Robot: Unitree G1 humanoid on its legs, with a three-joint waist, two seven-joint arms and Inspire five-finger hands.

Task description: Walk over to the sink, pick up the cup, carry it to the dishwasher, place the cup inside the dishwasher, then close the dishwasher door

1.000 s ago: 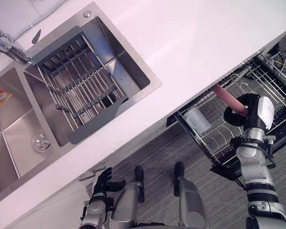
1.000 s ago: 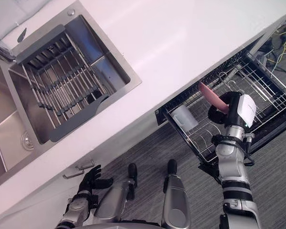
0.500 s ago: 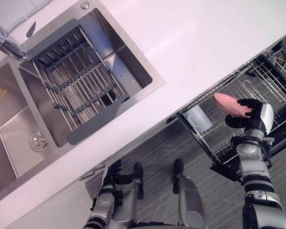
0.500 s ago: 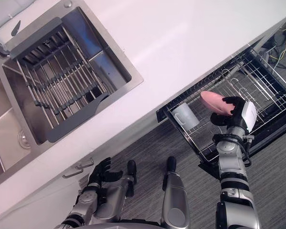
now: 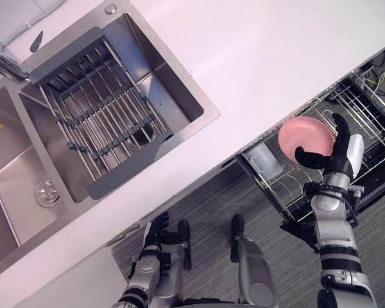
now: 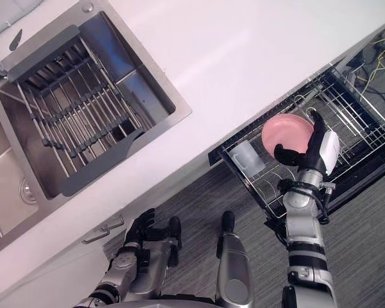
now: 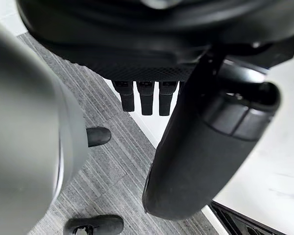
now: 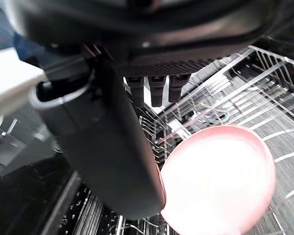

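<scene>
Moved: pink plate [image 5: 305, 135] is turning face-up.
Right hand [image 5: 337, 159]: open by it over dishwasher rack [image 5: 367, 106].
Left hand [image 5: 155, 232]: hanging loose, empty.
Care: seat between tines [image 5: 286, 186].

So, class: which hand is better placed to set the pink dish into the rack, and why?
Right. The right hand is open by the pink dish over the rack; the left hand hangs low by the cabinet, away from it.

left hand [image 7: 152, 49] | fingers [image 7: 147, 98] relaxed | above grey floor [image 7: 112, 166] | white panel [image 7: 277, 171] beside
</scene>
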